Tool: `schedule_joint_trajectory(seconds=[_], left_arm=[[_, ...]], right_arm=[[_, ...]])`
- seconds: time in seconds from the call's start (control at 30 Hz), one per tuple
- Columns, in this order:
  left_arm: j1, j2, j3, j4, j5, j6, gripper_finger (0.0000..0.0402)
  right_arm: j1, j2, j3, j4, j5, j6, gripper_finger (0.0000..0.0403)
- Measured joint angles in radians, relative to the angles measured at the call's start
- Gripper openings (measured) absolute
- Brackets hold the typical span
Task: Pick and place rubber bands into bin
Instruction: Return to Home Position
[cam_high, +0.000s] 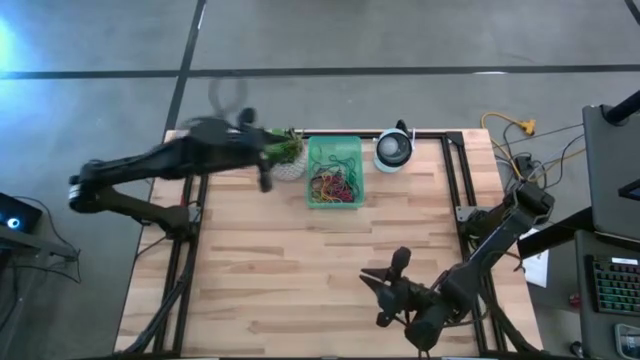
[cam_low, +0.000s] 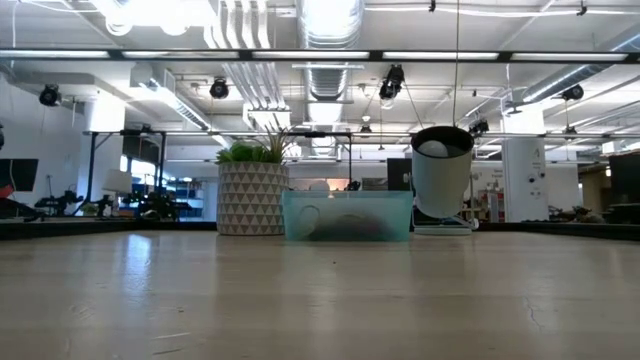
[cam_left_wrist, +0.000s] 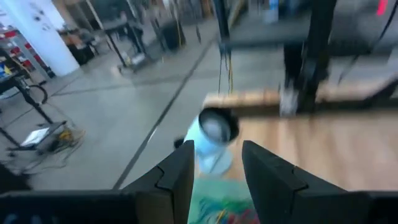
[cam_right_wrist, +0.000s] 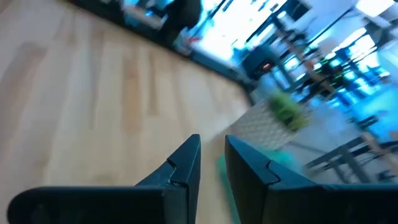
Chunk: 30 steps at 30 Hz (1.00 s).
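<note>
The mint-green bin (cam_high: 322, 150) stands at the table's far middle, with a tangle of red, yellow and green rubber bands (cam_high: 335, 182) lying inside it. In the low view the bin (cam_low: 347, 216) rests flat on its base. My left gripper (cam_high: 266, 168) hangs high beside the bin's left side, over the plant pot; its fingers stand open with nothing between them (cam_left_wrist: 217, 149), and bands (cam_left_wrist: 227, 214) show below them. My right gripper (cam_high: 385, 278) is raised over the near right of the table, with a narrow empty gap between its fingers (cam_right_wrist: 212, 146).
A white patterned pot with a green plant (cam_high: 290, 160) stands left of the bin. A round white-and-dark device (cam_high: 394, 150) stands right of it. Black rails run along the table's left and right sides. Bare wood (cam_high: 290, 260) lies between the bin and the near edge.
</note>
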Motion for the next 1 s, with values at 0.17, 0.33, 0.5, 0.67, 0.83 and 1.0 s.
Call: schedule_joint_trajectory(seconds=[0.17, 0.33, 0.5, 0.67, 0.83, 1.0], left_arm=[[-0.026, -0.182, -0.042, -0.017, 0.098, -0.075, 0.0121], [-0.029, -0.308, -0.124, -0.055, 0.269, -0.062, 0.0121], [-0.029, -0.407, -0.25, -0.054, 0.285, -0.049, 0.0121], [-0.029, -0.479, -0.36, -0.03, 0.285, -0.03, 0.0121], [-0.028, -0.526, -0.432, -0.013, 0.293, -0.029, 0.0121], [-0.028, -0.588, -0.491, -0.001, 0.301, -0.025, 0.0121]], right_arm=[[-0.002, -0.025, 0.099, -0.004, 0.051, -0.073, 0.0068], [-0.004, -0.087, 0.198, -0.006, 0.019, -0.224, 0.0068], [-0.063, -0.239, 0.227, -0.049, -0.125, -0.32, 0.0068], [-0.239, -0.486, 0.167, -0.133, -0.444, -0.216, 0.0068], [-0.443, -0.643, -0.022, 0.021, -0.686, -0.265, 0.0068], [-0.614, -0.745, -0.22, 0.208, -0.989, -0.358, 0.0068]])
